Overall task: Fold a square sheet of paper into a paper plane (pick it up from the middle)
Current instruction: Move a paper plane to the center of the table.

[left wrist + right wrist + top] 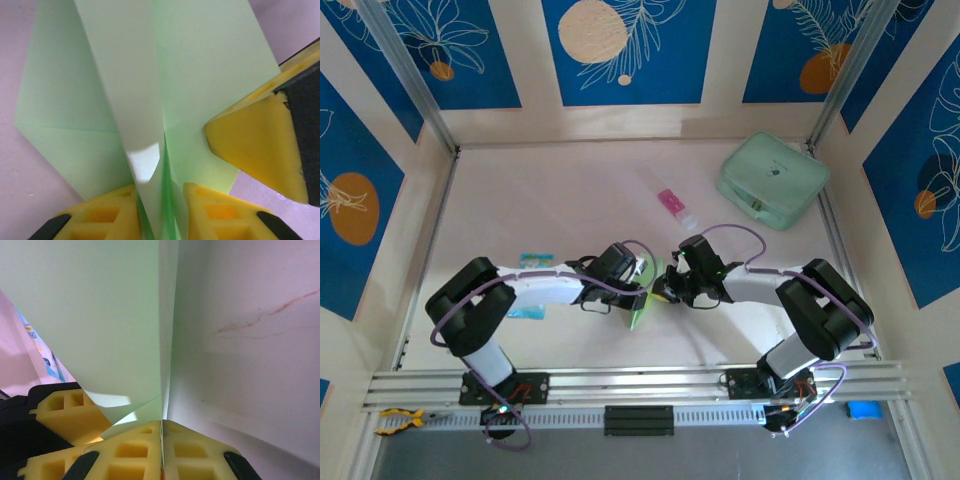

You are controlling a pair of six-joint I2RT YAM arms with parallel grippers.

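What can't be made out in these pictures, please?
Top external: the sheet of paper is mostly covered by the left gripper and right gripper; its folds are unreadable.
Left wrist: the sheet's top runs off the frame edge.
Top external: the blue packet lies partly under the left arm; print too small.

1 sheet (642,312), 1 case (772,180), 1 tube (675,207), 1 packet (534,260).

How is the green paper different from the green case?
The paper is thin and creased; the case is bulky and rounded. The paper is lime green, the case mint. The right tool pinches the paper; the case lies untouched at the far right. Both are green.
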